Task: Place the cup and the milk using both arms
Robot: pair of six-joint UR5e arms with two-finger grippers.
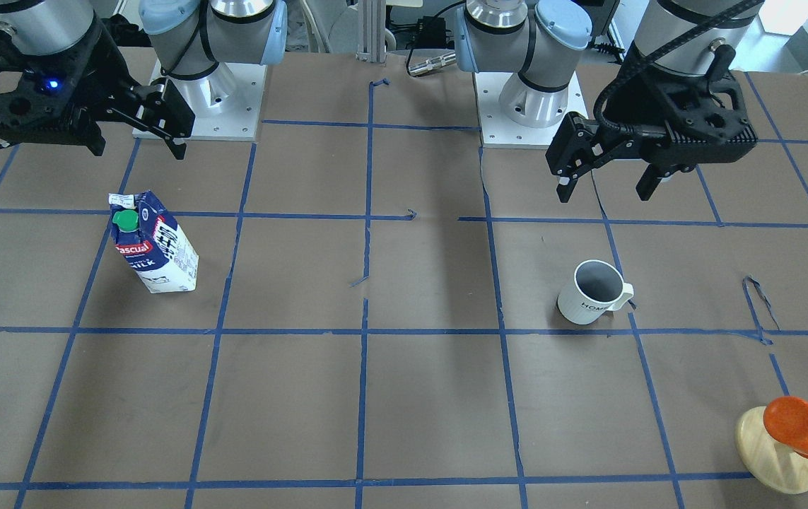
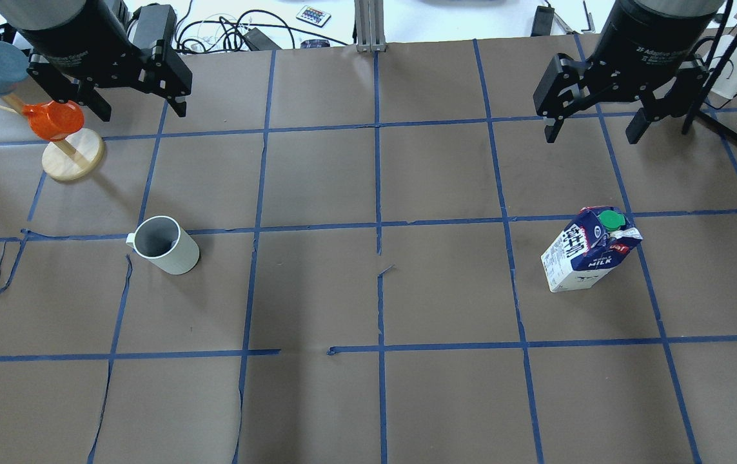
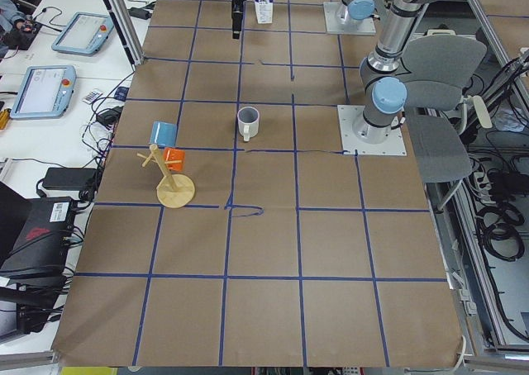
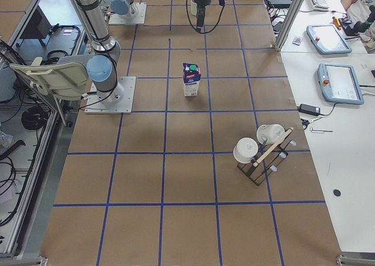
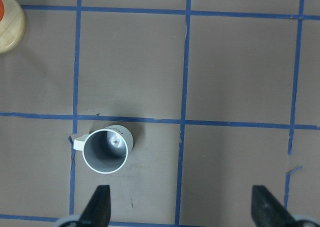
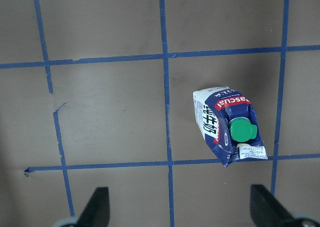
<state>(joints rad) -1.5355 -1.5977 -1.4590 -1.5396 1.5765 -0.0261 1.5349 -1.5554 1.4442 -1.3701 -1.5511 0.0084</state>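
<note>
Front view: my left gripper (image 1: 605,192) and right gripper (image 1: 137,150) hang with jaws spread wide, holding nothing, the pick not yet begun. Overhead: one small white smooth-sided mug (image 2: 165,245) stands upright on the robot's left side, and one blue-and-white gable-top milk carton (image 2: 587,258) on its right. From the wrist views I judge each gripper must centre over its item, then descend.

The table (image 2: 316,180) is covered in matt brown paper, smooth and flat, crossed by strips of blue tape (image 2: 378,174) torn in places. The cup (image 2: 178,258) looks like glazed ceramic, smooth white outside and smooth grey inside with a small glint. The milk (image 2: 574,258) is printed carton board with a faint sheen and a green plastic cap (image 2: 611,220). The left gripper (image 2: 142,111) and right gripper (image 2: 591,135) look like matt black plastic. The orange cup (image 1: 799,424) hangs glossy from a wooden stand with a pale, smooth disc base (image 1: 771,459).
</note>
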